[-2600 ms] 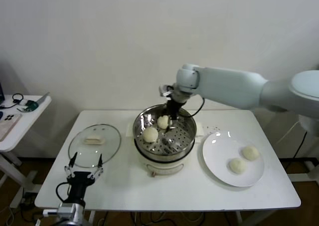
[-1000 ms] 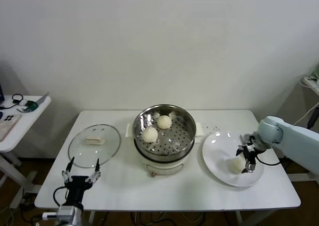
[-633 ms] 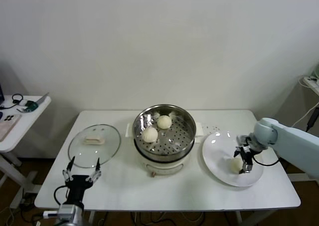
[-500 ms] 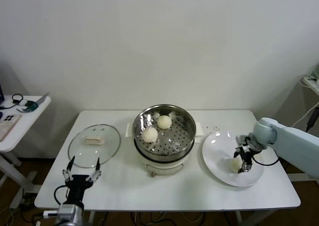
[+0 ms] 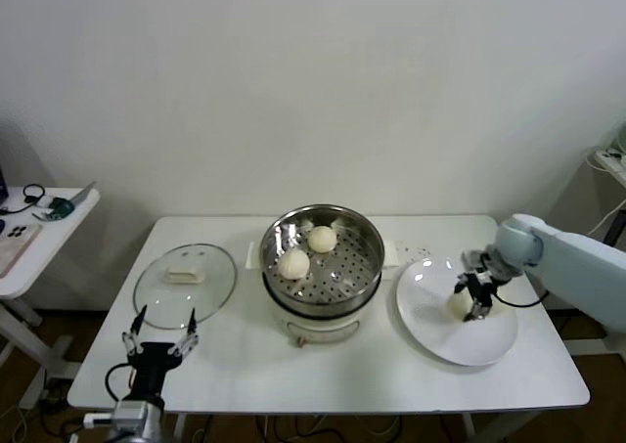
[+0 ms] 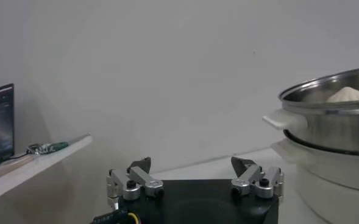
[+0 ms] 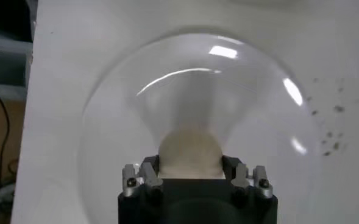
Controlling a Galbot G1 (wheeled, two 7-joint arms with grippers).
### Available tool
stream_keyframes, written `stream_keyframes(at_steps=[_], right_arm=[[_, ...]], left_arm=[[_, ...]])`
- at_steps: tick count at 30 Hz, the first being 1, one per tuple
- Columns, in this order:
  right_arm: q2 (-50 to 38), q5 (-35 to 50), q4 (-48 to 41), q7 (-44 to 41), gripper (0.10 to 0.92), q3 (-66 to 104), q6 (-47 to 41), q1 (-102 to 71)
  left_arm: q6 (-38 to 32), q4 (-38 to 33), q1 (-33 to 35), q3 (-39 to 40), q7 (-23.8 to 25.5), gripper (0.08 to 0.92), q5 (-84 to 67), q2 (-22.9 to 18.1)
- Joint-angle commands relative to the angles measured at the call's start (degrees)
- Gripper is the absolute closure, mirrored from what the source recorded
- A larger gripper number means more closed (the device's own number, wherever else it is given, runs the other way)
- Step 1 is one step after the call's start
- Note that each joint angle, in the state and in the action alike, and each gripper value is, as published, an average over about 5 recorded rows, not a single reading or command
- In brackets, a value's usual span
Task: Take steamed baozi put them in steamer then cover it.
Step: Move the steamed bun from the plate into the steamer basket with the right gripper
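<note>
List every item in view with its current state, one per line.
steamer: uncovered, two baozi inside
glass lid: off, flat on table
plate: holds another baozi besides the gripped one
right gripper: shut on a baozi over the plate
left gripper: open, idle near the table's front edge

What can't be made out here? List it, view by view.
Right wrist view: the right gripper hides the underside of the round off-white dough bun; lifted off the flat white plate or not, unclear.
Left wrist view: the frame edge cuts off the shiny steel steamer.
Head view: side table items too small.
</note>
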Motion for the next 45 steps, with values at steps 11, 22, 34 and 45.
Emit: stream_keyframes(at_steps=[11,22,34,45], right_arm=[[16.69,-1.52,8.64,-2.5,0.351,-16.62,25.5,35.69],[30.74,-7.09,8.64,-2.71,0.347,-10.31,27.8,26.21],[37.59,-14.98,5.41,-3.4,0.354,-9.11,32.59,16.55],[36.55,-14.58,6.91,-4.26,0.347,-11.81,33.27,14.47]], left_arm=[[0.28,0.47,-0.57,1.15,0.04,0.177,0.22,-0.02],[0.67,0.73,-1.54,2.24,0.0,0.177,0.7,0.29],[1.14,1.38,-1.97,1.95,-0.07,0.177,-0.71,1.73],[1.29,1.71,-2.33,1.74,-0.12,0.177,-1.24,2.01]])
